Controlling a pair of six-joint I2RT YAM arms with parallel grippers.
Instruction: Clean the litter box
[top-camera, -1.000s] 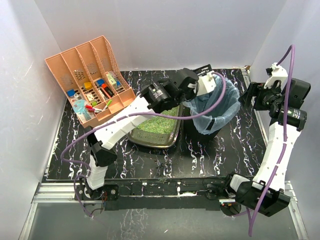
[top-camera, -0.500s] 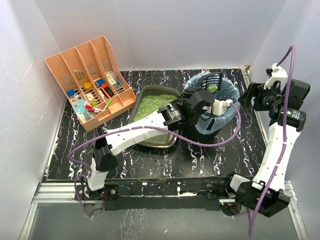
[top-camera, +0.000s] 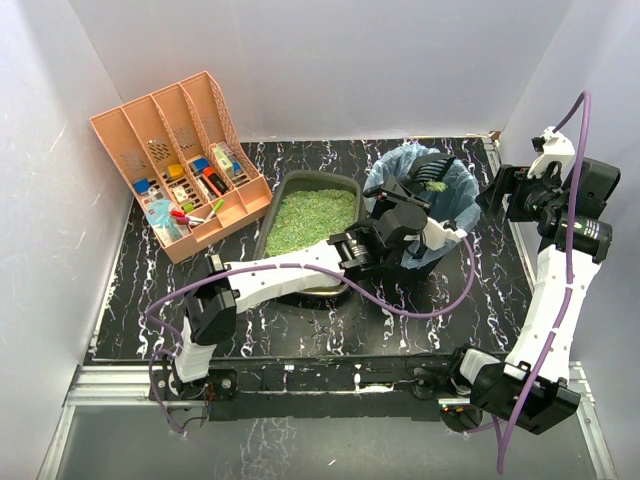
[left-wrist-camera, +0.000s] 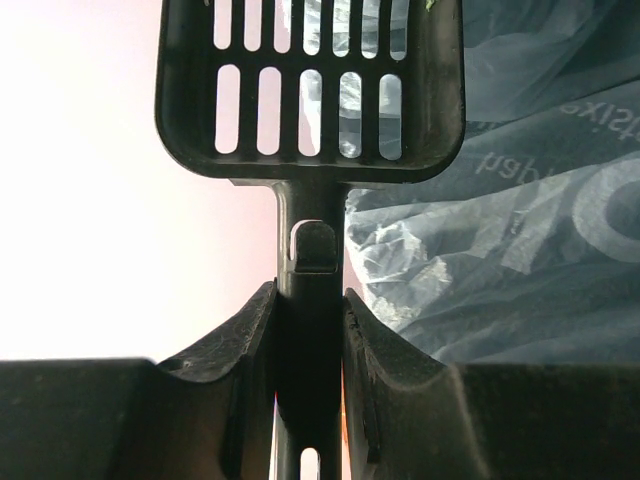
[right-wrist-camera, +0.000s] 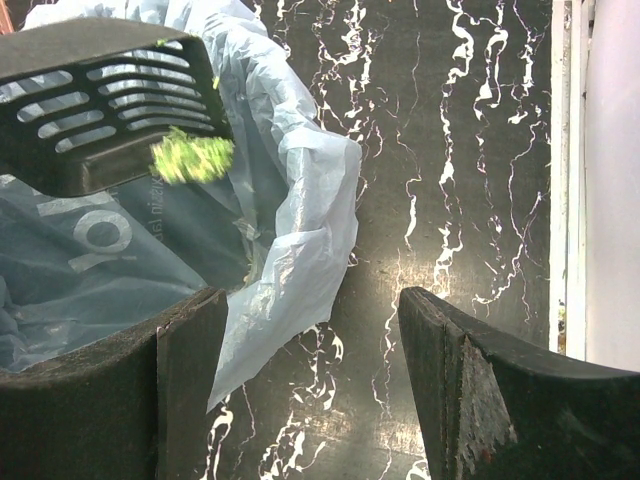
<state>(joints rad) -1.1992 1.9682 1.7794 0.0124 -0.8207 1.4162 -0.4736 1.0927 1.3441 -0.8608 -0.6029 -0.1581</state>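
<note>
The litter box (top-camera: 318, 178), a dark olive tray of green litter (top-camera: 310, 215), lies mid-table. My left gripper (top-camera: 430, 207) (left-wrist-camera: 310, 300) is shut on the handle of a black slotted scoop (top-camera: 432, 168) (left-wrist-camera: 310, 90). The scoop hangs over the black bin with its pale blue liner (top-camera: 465, 190) (left-wrist-camera: 500, 250). A clump of green litter (right-wrist-camera: 192, 158) (top-camera: 437, 186) clings to the scoop's (right-wrist-camera: 100, 100) edge above the bag. My right gripper (top-camera: 497, 195) (right-wrist-camera: 310, 300) is open and empty, just right of the bin, above the table beside the liner's (right-wrist-camera: 300, 200) edge.
A peach-orange slotted organiser (top-camera: 180, 160) with small items stands at the back left. The black marbled tabletop (top-camera: 470, 290) runs to white walls at the back and on both sides. The bin stands directly right of the litter box.
My left arm has shifted slightly right and turned its wrist, keeping the scoop over the bin. The right arm has not moved.
</note>
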